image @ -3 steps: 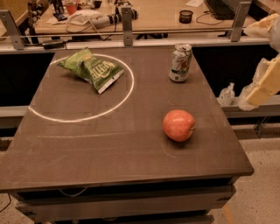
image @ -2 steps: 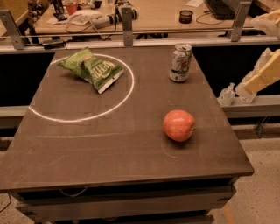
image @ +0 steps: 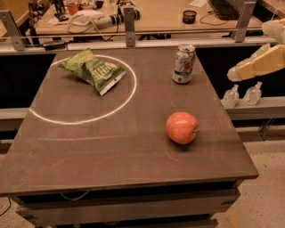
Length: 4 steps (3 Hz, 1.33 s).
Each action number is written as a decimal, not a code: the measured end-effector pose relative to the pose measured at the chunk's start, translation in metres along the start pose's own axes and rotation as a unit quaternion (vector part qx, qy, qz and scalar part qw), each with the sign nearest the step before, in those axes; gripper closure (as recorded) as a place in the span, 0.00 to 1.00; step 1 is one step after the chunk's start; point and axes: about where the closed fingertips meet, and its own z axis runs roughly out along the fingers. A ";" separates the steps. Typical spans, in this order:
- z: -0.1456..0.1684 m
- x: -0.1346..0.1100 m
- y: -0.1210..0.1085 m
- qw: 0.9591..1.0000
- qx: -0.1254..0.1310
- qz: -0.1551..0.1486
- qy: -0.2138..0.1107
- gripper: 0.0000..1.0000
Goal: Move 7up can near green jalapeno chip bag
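Note:
The 7up can point(image: 184, 63) stands upright near the table's far right edge, white and green with a silver top. The green jalapeno chip bag point(image: 92, 71) lies at the far left, inside a white circle marked on the tabletop. My gripper point(image: 234, 74) is off the table's right side, at the end of a cream arm link point(image: 262, 62). It hangs in the air to the right of the can, about level with it, and holds nothing that I can see.
A red apple point(image: 181, 127) sits on the brown table point(image: 111, 156) at the right, in front of the can. Two small clear bottles point(image: 242, 95) stand on a ledge right of the table. A cluttered desk point(image: 156, 13) lies behind a railing.
The arm has shifted and turned beside the table's right edge, uncovering the two small bottles below it. The can, bag and apple have not moved.

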 end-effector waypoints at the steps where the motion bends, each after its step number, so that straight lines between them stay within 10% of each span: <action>1: 0.011 0.020 -0.010 0.998 0.039 0.057 0.009 0.00; 4: 0.041 0.040 -0.032 0.991 0.059 0.116 -0.026 0.00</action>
